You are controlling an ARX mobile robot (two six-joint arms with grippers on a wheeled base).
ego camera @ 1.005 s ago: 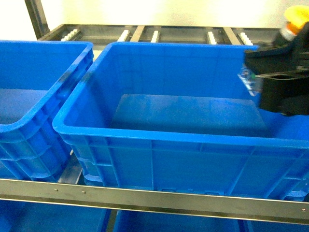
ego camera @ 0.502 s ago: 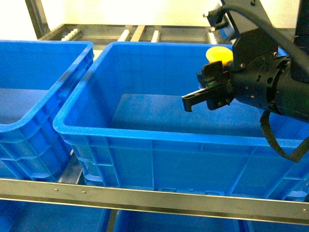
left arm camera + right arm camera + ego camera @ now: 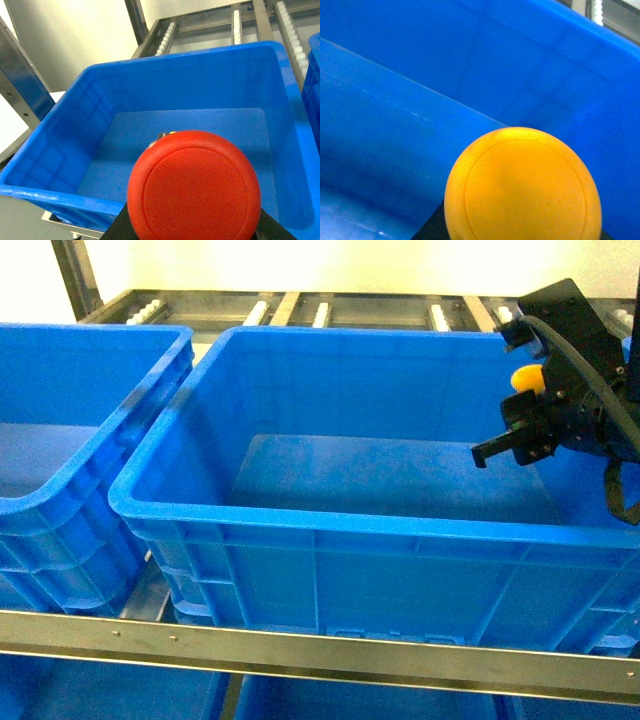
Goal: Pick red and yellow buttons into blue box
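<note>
Blue plastic everywhere in the head view: two deep crates side by side on a metal-railed rack (image 3: 320,650), the blue box (image 3: 330,515) in the middle with its floor bare, a second crate (image 3: 70,440) cut off at the left edge, plus more blue below the rail. One arm only in sight, the right gripper (image 3: 512,440) low inside the box by its right wall, black fingers pointing left, one yellow button (image 3: 527,378) riding on it with the cap just visible; closed on that button as far as can be judged, though the fingertips themselves show a gap hard to read. No sign of the left arm here. From the left wrist: one red button (image 3: 194,187) filling the lower middle of the frame, cap up toward the lens, dark gripper parts beneath it at the bottom edge; evidently carried, but the fingers hidden, so the grip itself cannot be told. Beyond it, one blue crate seen from above, and roller tracks (image 3: 237,22) of the rack behind. From the right wrist: one yellow cap, large and close, dark body under it, with the blue wall and floor of the box behind; jaws out of sight.
</note>
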